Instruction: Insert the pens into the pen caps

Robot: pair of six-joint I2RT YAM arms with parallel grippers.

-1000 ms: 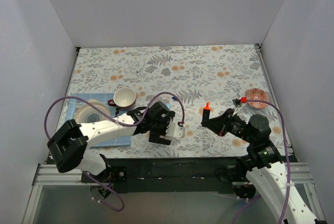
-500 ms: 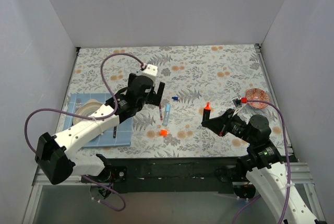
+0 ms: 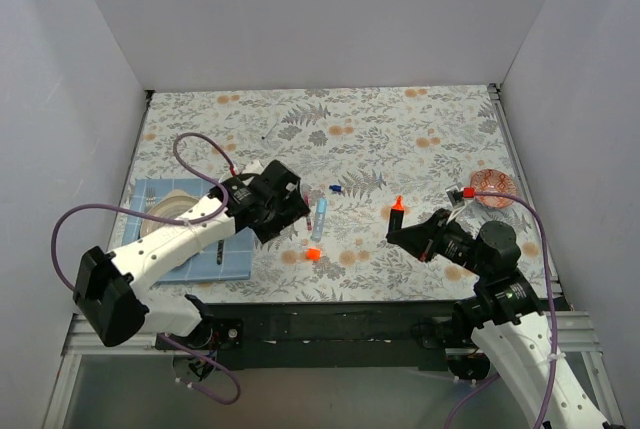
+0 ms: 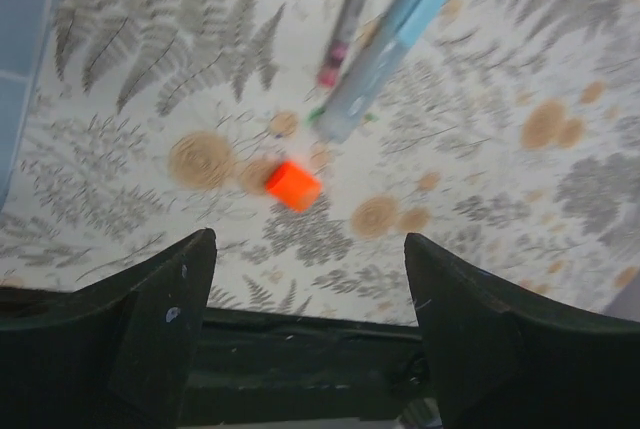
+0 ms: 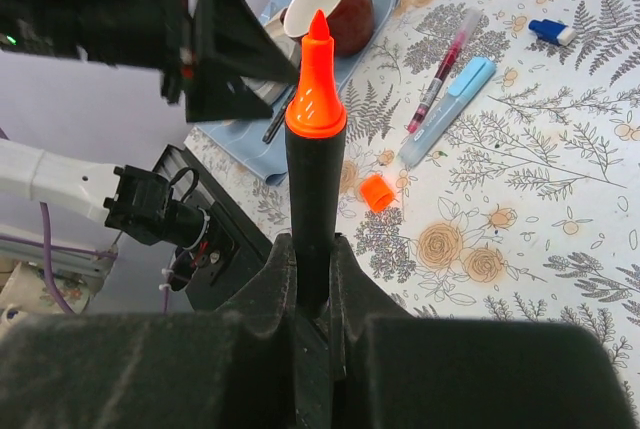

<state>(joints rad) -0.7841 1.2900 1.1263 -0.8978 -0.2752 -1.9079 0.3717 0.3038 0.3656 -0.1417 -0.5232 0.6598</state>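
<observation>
Two grippers, three pens and two caps are counted: the left gripper [image 4: 308,246], its fingers apart with nothing between them, hovers over the table, while the right gripper [image 5: 312,259] is clamped on the black pen [image 5: 315,174]. The black pen stands upright above the near right of the table, orange-red end up. The light blue pen [image 3: 319,217] lies flat at mid-table, long axis near-to-far, its narrow end toward the orange cap [image 3: 313,253] just beside it and the dark blue cap [image 3: 335,189] near its far end. The table [image 3: 420,119] carries a grey fern and orange flower print, enclosed on three sides by plain white walls [image 3: 320,9].
</observation>
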